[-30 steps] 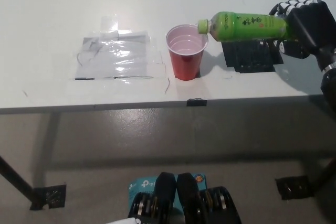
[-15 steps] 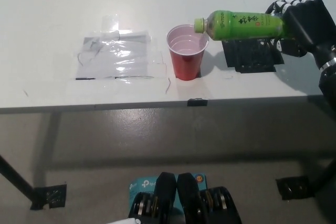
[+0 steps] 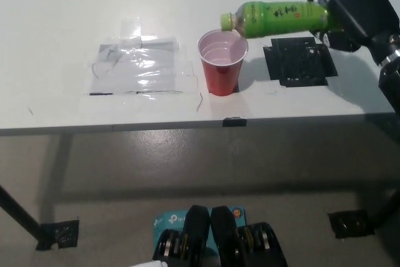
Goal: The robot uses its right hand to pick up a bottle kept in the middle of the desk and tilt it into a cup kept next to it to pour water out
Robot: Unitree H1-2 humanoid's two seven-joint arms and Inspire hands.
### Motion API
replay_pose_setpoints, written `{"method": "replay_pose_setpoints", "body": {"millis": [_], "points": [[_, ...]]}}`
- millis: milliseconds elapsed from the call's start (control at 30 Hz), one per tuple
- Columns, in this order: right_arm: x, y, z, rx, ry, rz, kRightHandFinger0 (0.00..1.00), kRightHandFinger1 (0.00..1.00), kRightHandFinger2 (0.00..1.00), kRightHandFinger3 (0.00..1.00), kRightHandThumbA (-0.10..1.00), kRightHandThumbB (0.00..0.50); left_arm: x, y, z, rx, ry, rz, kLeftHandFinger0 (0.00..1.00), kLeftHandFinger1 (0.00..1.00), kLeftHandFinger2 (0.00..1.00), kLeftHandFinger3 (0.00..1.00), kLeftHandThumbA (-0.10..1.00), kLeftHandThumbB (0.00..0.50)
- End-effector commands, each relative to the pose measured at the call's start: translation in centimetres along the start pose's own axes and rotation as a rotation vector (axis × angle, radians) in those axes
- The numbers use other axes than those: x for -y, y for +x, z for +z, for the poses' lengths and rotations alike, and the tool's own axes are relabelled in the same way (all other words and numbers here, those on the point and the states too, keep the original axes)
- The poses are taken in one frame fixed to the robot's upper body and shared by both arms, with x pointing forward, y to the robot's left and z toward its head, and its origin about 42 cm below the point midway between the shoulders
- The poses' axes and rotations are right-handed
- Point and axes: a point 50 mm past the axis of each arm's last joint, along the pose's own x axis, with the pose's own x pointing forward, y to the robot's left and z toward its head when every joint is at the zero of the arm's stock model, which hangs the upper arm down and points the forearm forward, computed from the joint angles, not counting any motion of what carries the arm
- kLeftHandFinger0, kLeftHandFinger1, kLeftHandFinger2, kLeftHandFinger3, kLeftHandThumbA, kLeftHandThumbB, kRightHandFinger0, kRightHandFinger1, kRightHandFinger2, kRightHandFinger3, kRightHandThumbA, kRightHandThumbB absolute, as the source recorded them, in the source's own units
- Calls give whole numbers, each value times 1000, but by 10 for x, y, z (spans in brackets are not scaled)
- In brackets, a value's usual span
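Right hand grips green bottle, dark unreadable label script, over red cup.

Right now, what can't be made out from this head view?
- Left hand: not in view.
- Bottle: its base is covered by the right hand; whether liquid is running from the mouth is too small to tell.
- Red cup: fill level unclear, as the inside reads pale.
- Black mat: surface pattern blurred.
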Motion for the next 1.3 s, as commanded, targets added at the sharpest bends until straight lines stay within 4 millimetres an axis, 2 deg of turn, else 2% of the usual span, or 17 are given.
{"method": "replay_pose_setpoints", "body": {"millis": [0, 67, 167, 200, 267, 333, 367, 500, 567, 633, 700, 767, 800, 867, 1000, 1100, 1267], "points": [[53, 31, -1, 83, -78, -133, 0, 5, 41, 346, 3, 229, -4, -6, -2, -26, 7, -13, 1000, 1000, 1000, 1000, 506, 500], [54, 35, 1, 113, -100, -142, 0, 65, 63, 260, -37, 208, -5, -6, -2, -27, 5, -17, 1000, 1000, 1000, 1000, 506, 500], [59, 38, 2, 145, -134, -160, 0, 38, 49, 220, -41, 199, -7, -5, 1, -22, 19, -25, 1000, 1000, 1000, 1000, 509, 500], [61, 39, 4, 169, -141, -169, 0, 28, 41, 191, -97, 200, -7, -6, 1, -21, 18, -25, 1000, 1000, 1000, 1000, 509, 500], [63, 40, 4, 189, -162, -153, 0, 35, 51, 133, -100, 153, -7, -6, 2, -23, 23, -22, 1000, 1000, 1000, 1000, 517, 500], [65, 41, 4, 197, -189, -137, 0, 64, 122, 89, -100, 145, -7, -6, 2, -24, 23, -21, 1000, 1000, 1000, 1000, 513, 500], [67, 42, 3, 201, -217, -123, 0, 87, 151, 117, -100, 116, -7, -6, 1, -23, 20, -22, 1000, 1000, 1000, 1000, 511, 500], [75, 44, 1, 251, -291, -139, 0, 67, 158, 10, -100, 141, -7, -6, 0, -23, 13, -24, 1000, 1000, 1000, 1000, 500, 500], [80, 45, 0, 265, -314, -130, 0, 76, 175, 41, -100, 99, -7, -6, 0, -20, 10, -23, 1000, 1000, 1000, 1000, 488, 500], [83, 46, -2, 269, -321, -140, 0, 78, 172, 61, -100, 113, -7, -6, 1, -22, 18, -24, 1000, 1000, 1000, 1000, 497, 500], [89, 49, -5, 270, -316, -146, 0, 74, 157, 178, -100, 137, -8, -6, 1, -23, 19, -22, 1000, 1000, 1000, 1000, 512, 500], [94, 50, -7, 266, -306, -147, 0, 53, 114, 218, -88, 136, -9, -6, 2, -22, 23, -17, 1000, 1000, 1000, 1000, 514, 500], [94, 50, -8, 261, -308, -148, 0, 47, 108, 201, -84, 131, -9, -6, 2, -20, 22, -16, 1000, 1000, 1000, 1000, 510, 500], [95, 51, -11, 265, -287, -172, 0, 25, 89, 203, -76, 179, -9, -6, 2, -16, 14, -14, 1000, 1000, 1000, 1000, 505, 500], [96, 50, -13, 246, -301, -167, 0, 8, 99, 173, -100, 191, -9, -6, 3, -26, 34, -16, 1000, 1000, 1000, 1000, 532, 500], [95, 50, -12, 243, -298, -152, 0, 50, 147, 222, -29, 161, -9, -6, 3, -17, 20, -17, 1000, 1000, 1000, 1000, 504, 500], [91, 51, -4, 258, -279, -146, 0, 59, 125, 167, -99, 142, -8, -6, 3, -15, 15, -19, 1000, 1000, 1000, 1000, 499, 500]]}}
